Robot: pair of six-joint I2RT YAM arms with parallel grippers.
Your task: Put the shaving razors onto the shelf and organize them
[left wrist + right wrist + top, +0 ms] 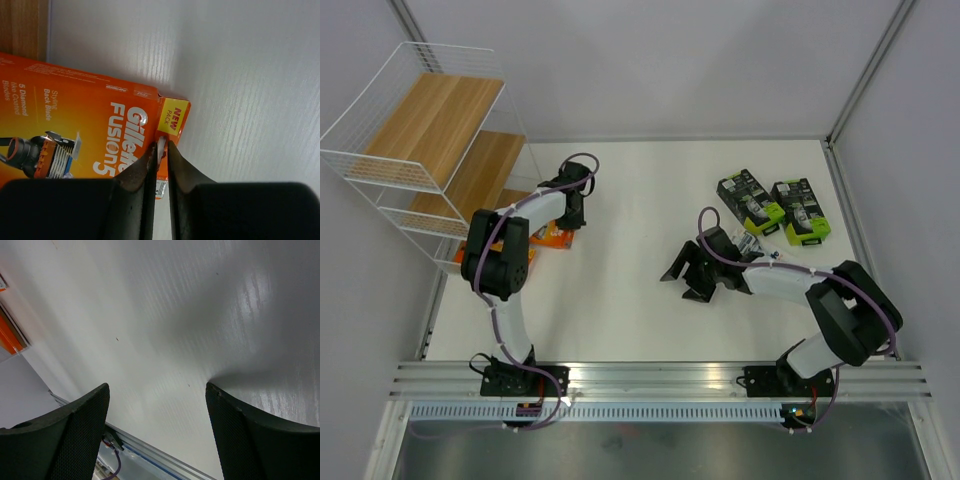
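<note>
Our left gripper [161, 146] presses shut against the orange box's end, lower centre; we must next open and push it onto the shelf [435, 120], right gripper [157, 387] gaping empty.

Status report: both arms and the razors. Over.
Left gripper shut, touching orange box end, by shelf. Right gripper open, empty, over table. Two black packs far right. Nothing blocking.
</note>
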